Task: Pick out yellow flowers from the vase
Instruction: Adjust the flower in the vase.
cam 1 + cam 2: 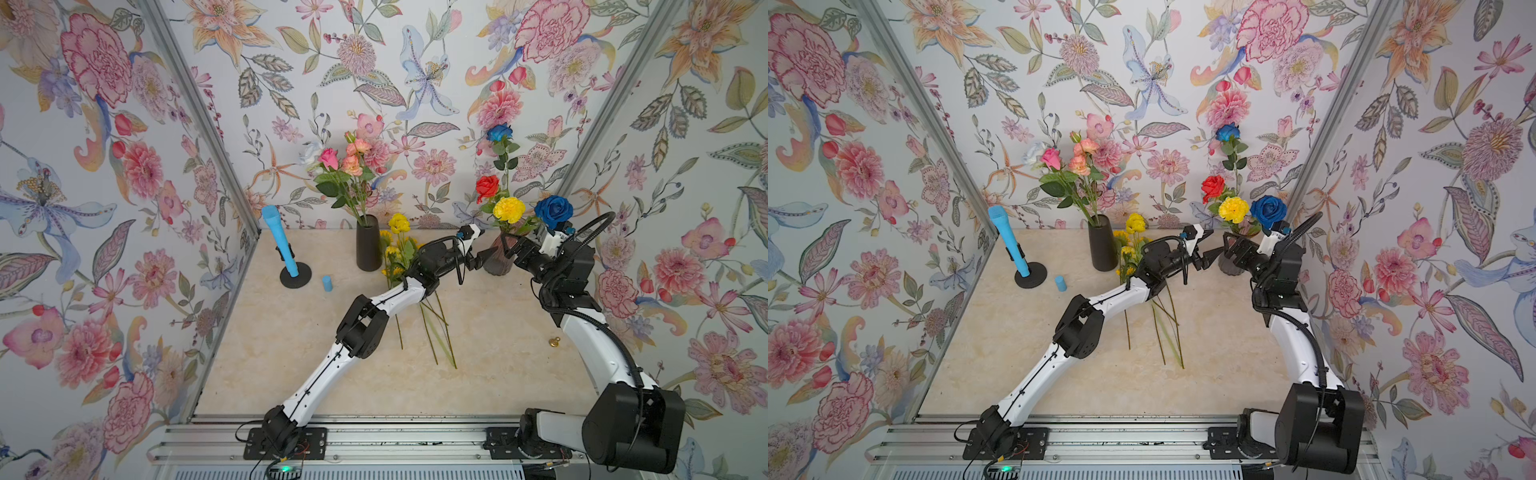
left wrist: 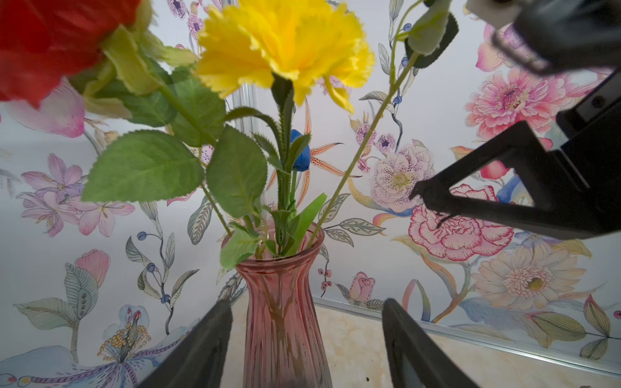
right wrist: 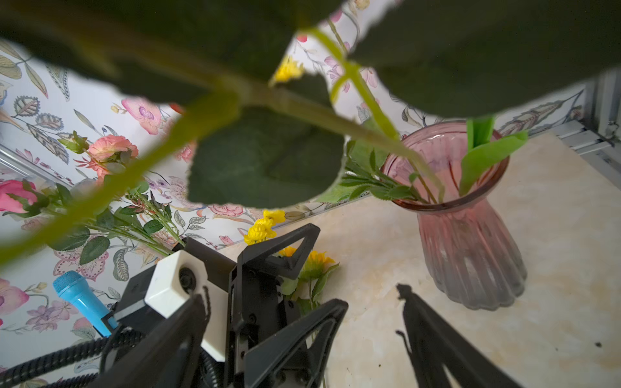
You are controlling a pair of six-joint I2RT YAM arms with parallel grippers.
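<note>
A pink ribbed glass vase (image 1: 498, 262) (image 1: 1231, 264) (image 2: 282, 319) (image 3: 470, 242) stands at the back right. It holds one ruffled yellow flower (image 1: 508, 209) (image 1: 1233, 209) (image 2: 285, 43) among red and blue roses. More yellow flowers (image 1: 398, 245) (image 1: 1133, 232) (image 3: 265, 228) lie on the table, partly under my left arm. My left gripper (image 1: 489, 241) (image 1: 1214, 241) (image 2: 306, 302) is open just left of the vase, which stands ahead of the gap untouched. My right gripper (image 1: 510, 245) (image 1: 1232, 244) (image 3: 302, 294) is open by the vase rim, holding nothing.
A black vase (image 1: 368, 249) with pink and peach roses stands at the back middle. A blue microphone (image 1: 279, 241) on a black stand and a small blue cylinder (image 1: 327, 283) are at the back left. A small brass object (image 1: 555, 342) lies at the right.
</note>
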